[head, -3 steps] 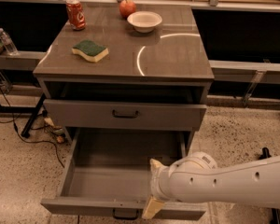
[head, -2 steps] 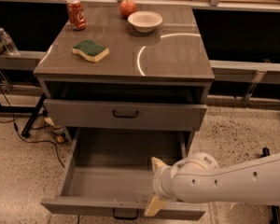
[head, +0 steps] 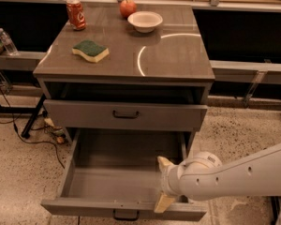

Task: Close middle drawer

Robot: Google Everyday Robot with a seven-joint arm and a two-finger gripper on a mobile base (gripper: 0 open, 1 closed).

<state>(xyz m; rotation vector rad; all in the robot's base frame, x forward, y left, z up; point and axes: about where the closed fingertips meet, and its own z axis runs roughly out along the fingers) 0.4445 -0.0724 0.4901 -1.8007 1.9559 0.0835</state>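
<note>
Closure has not yet begun: the middle drawer [head: 107, 182] stands pulled far out beneath the top drawer [head: 84, 114], the gripper [head: 163, 184], fingers apart, sits at its front right corner, and next comes a steady inward push.

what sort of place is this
Probably a break room or test kitchen: a soda can, apple and sponge sit on a grey drawer cabinet. The gripper hangs over the open middle drawer.
</note>
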